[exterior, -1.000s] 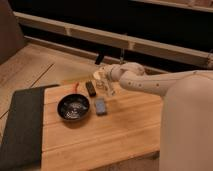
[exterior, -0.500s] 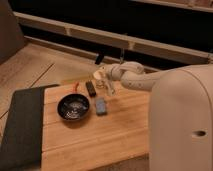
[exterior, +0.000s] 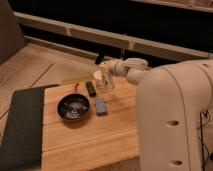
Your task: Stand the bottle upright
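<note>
A dark mat (exterior: 20,125) covers the left end of the wooden counter (exterior: 85,145). Right of it sits a black bowl (exterior: 73,107), then a blue-grey block (exterior: 101,106) near the counter's middle, with a small dark flat object (exterior: 91,88) beyond it toward the far edge. By the far edge the bottle (exterior: 107,80) stands roughly upright, a cream cup (exterior: 97,75) just beside it. The gripper (exterior: 106,67) is at the bottle's top; whether it clasps it cannot be told. The white arm (exterior: 170,100) fills the right.
</note>
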### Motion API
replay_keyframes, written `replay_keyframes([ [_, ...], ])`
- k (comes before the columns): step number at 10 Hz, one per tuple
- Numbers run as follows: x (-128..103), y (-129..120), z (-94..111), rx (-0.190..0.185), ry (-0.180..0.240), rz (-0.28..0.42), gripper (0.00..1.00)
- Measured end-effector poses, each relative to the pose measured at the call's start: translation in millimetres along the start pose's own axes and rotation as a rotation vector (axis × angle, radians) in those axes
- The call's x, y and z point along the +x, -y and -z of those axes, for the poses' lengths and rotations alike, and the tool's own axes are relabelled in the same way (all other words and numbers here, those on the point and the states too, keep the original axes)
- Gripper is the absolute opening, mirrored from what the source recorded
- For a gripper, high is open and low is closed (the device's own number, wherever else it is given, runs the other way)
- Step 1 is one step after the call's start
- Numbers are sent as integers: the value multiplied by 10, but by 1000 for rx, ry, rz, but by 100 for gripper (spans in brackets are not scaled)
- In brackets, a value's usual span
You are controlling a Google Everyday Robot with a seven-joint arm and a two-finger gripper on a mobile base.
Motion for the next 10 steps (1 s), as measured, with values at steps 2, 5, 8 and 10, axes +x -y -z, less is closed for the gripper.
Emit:
replay_keyframes([
  [2, 100, 48, 24, -21, 8, -40, 0],
  [5, 164, 54, 56, -42, 18, -76, 0],
  [8, 204, 27, 76, -62, 19, -80, 3],
  [10, 251, -19, 56, -79, 3, -54, 4],
])
